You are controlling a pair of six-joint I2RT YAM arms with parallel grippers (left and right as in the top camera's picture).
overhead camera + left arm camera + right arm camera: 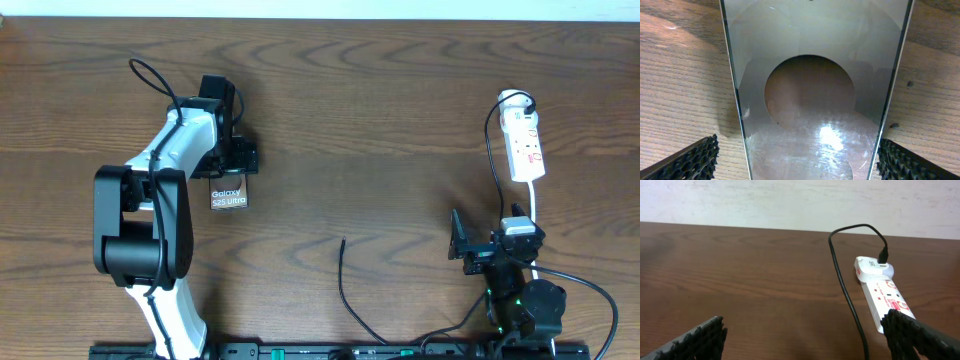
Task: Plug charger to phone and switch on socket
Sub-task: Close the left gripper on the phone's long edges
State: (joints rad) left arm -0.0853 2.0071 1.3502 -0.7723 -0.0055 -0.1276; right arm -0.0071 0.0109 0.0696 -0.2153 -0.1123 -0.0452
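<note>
The phone (228, 196), a small dark slab with white "Galaxy" lettering, lies flat on the table at the left. My left gripper (232, 176) is right over its far end. In the left wrist view the phone (810, 75) fills the space between the open fingers (797, 160), one finger on each side. The charger is a thin black cable. Its free tip (343, 241) lies on the table at centre front. Its other end is plugged into the far end of the white socket strip (525, 148) (886, 296). My right gripper (462, 246) (805, 335) is open and empty, just in front of the strip.
The charger cable (842, 280) loops off the strip's end and runs towards the right arm on the strip's left. The strip's white cord (536, 210) runs towards the table's front edge. A pale wall stands behind the table.
</note>
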